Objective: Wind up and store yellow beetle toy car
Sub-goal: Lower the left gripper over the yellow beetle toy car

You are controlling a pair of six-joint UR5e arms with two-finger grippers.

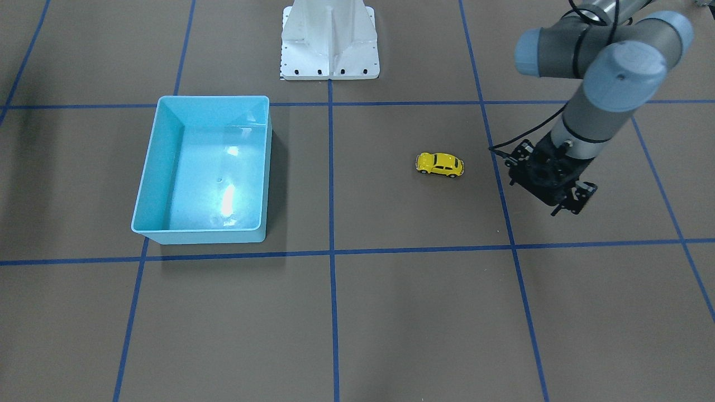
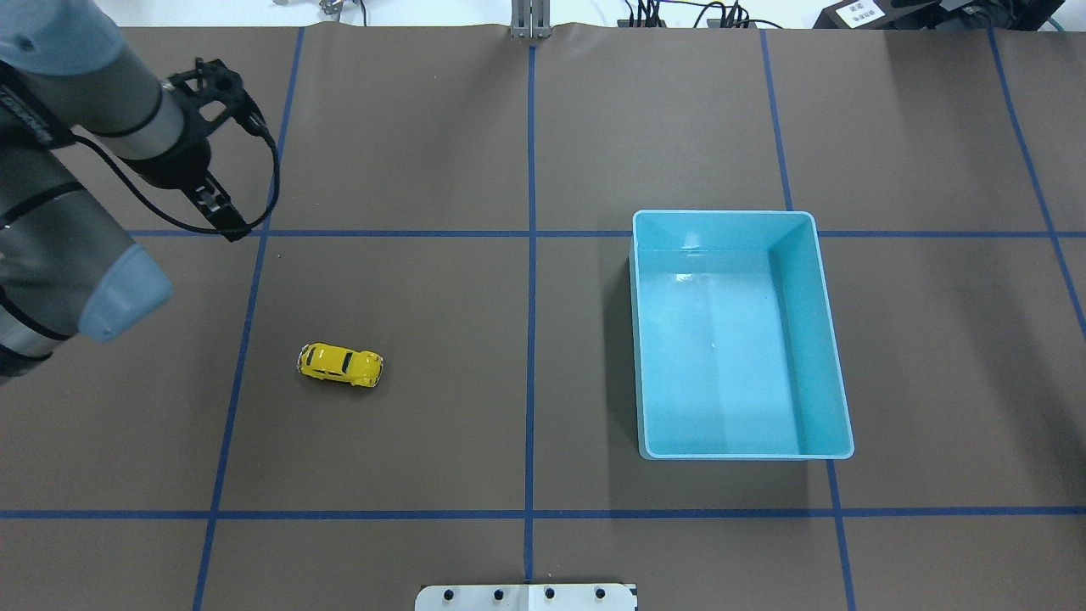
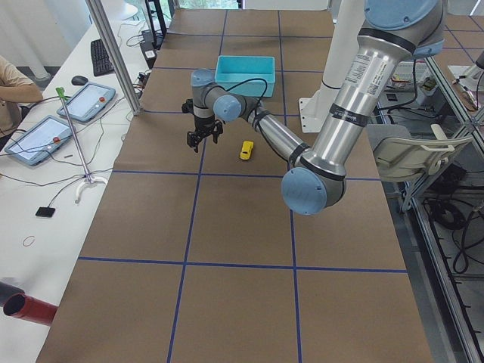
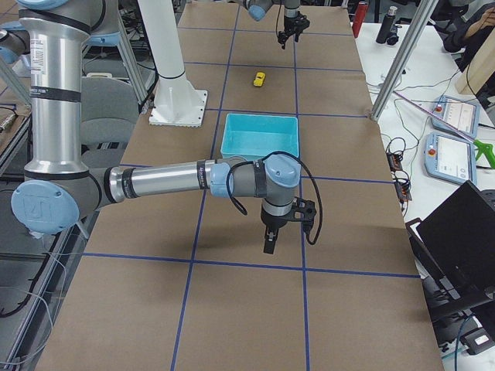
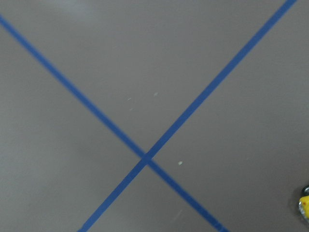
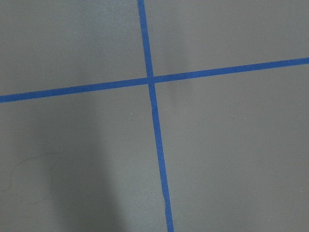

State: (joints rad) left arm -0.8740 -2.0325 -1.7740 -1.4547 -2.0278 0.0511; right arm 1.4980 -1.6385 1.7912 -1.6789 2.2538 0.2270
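Note:
The yellow beetle toy car stands on its wheels on the brown table, also seen in the overhead view and as a yellow sliver at the edge of the left wrist view. My left gripper hangs open and empty above a blue tape crossing, to the car's left and farther from my base. The light-blue bin is empty, on the other half of the table. My right gripper shows only in the exterior right view, in front of the bin. It is open.
The white robot base mount stands at the table's robot-side edge. Blue tape lines grid the brown mat. A side table with tablets and a metal pole run along the far side.

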